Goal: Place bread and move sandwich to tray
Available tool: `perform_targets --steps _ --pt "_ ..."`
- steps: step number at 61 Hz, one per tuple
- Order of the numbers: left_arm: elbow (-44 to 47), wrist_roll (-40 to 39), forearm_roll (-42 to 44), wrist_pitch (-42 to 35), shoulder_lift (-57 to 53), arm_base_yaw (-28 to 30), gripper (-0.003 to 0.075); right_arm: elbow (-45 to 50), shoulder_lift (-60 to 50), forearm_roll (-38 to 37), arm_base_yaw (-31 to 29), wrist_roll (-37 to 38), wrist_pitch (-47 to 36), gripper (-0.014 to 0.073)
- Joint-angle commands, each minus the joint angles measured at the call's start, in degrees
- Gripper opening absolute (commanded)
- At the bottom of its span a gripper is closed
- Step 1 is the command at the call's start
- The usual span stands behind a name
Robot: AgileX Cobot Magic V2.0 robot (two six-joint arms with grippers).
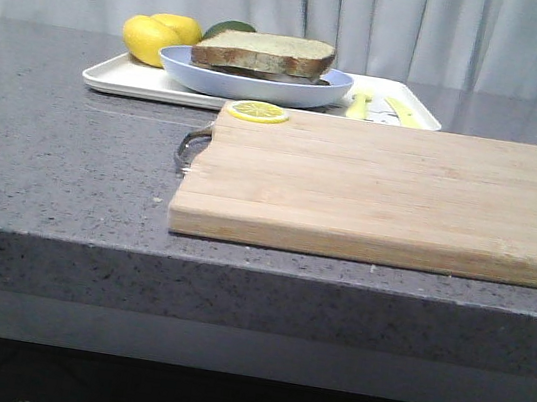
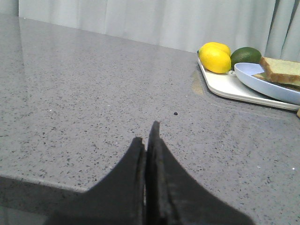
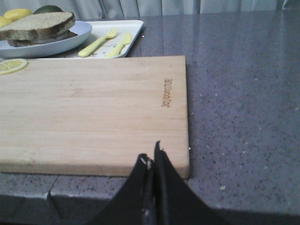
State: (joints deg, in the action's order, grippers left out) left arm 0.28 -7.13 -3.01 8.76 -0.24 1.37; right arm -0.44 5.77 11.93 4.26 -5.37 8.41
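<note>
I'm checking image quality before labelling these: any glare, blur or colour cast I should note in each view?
Front view: soft, slightly washed out, pale glare on the countertop behind the cutting board. Left wrist view: bright sheen on the counter at far left; the shut left claw is a dark, blurred silhouette. Right wrist view: dimmer, bluish cast; the right claw is dark and soft, yet the board's engraved text stays fairly sharp.

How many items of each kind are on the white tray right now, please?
Lemons: 2
Green fruit: 1
Blue plate holding the sandwich: 1
Yellow fork: 1
Yellow knife: 1
Total on the tray: 6
</note>
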Motion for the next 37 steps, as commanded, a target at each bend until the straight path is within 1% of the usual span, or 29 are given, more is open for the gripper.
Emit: perform_targets --steps 1,6,37 --pt "0.05 -0.53 -0.46 -4.86 -1.22 0.08 -0.002 1.26 -4.2 0.36 -0.25 -0.13 -3.37 -0.006" --pt "0.05 -0.53 -0.46 -4.86 -1.22 0.08 -0.002 1.88 -7.63 0.41 -0.3 -0.13 0.44 -0.006" --pt "0.05 -0.53 -0.46 -4.86 -1.22 0.08 -0.002 1.83 -7.02 0.41 -0.23 -0.13 1.61 -0.006"
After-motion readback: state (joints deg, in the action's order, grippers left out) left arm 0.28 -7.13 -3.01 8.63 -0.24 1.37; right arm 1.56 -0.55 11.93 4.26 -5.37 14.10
